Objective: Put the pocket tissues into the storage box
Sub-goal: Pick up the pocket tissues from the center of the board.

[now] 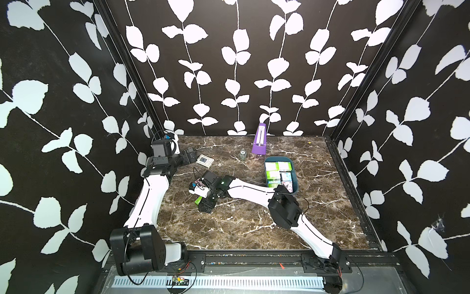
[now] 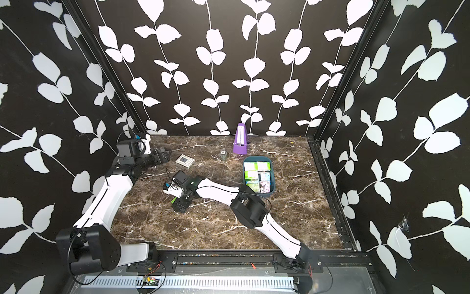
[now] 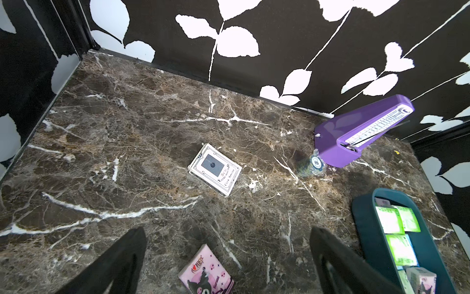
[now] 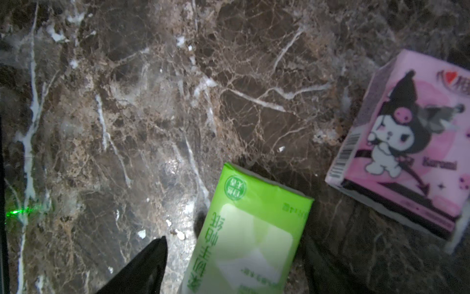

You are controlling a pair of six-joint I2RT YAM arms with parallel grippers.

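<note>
Right fingers (image 4: 152, 259) stand spread wide just above the brown marbled surface (image 4: 152, 101). A lime-green and white pocket tissue packet (image 4: 244, 236) lies flat between them, with one finger clear of it. A pink packet with a black cartoon figure (image 4: 407, 142) lies just beyond their tips, apart from the green one. Left fingers (image 3: 122, 262) are also wide apart and empty. Well away from both pairs, the dark teal plastic storage box (image 1: 295, 178) holds more green, blue and pink packets (image 1: 273, 175)
</note>
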